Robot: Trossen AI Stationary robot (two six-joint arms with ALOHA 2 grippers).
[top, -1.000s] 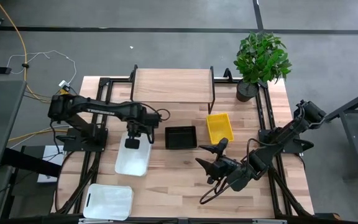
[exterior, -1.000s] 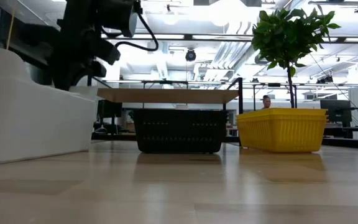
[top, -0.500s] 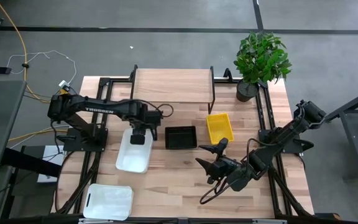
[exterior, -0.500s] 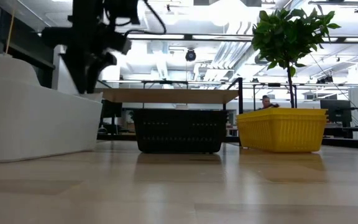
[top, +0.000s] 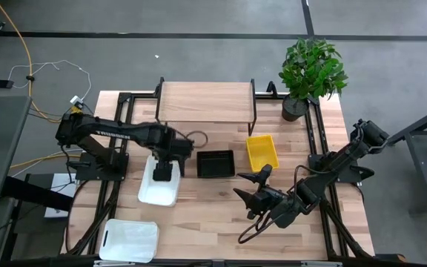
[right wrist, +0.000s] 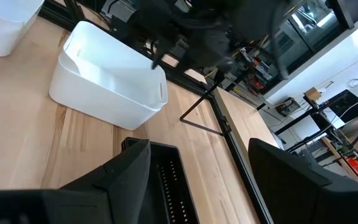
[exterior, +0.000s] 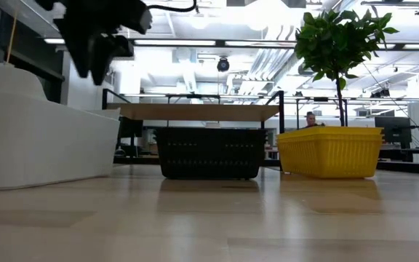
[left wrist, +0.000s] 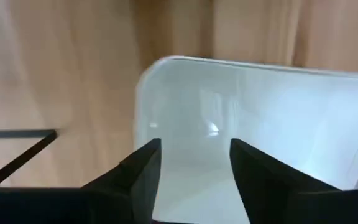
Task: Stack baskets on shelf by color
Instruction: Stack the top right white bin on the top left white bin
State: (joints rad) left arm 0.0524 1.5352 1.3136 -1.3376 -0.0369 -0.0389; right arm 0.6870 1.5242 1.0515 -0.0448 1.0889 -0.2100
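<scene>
wooden tabletop (top: 213, 215), grey floor (top: 199, 59)

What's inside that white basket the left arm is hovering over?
Nothing shows inside the white basket: the left wrist view sees only bare white floor and walls between the left gripper's open fingers. From above, the gripper covers the basket's far end, so that patch stays unseen there.

A potted plant (top: 311, 73) is standing at the bench's (top: 213, 222) far right corner. A yellow cable (top: 22, 52) is trailing across the grey floor (top: 199, 59) beside it.
</scene>
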